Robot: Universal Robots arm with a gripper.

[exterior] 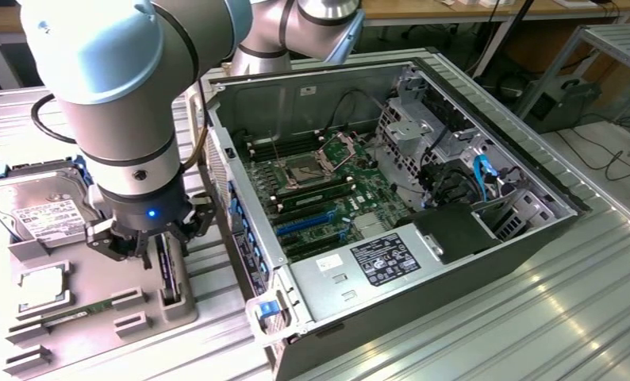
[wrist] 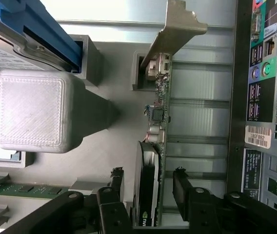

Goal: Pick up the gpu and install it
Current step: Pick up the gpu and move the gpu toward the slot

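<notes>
The gpu stands on edge in a slot of the grey holder tray, its silver bracket at the far end from my gripper. My gripper is lowered over the card's black cooler end. One finger is on each side, with a narrow gap showing between each finger and the card, so the jaws are open and not gripping. In the exterior view my gripper sits low over the gpu, just to the exterior view's left of the open computer case.
The tray also carries a silver hard drive, a processor and a green memory stick. The motherboard lies exposed in the case, blue slots near the power supply. The case's rear ports stand close beside the card.
</notes>
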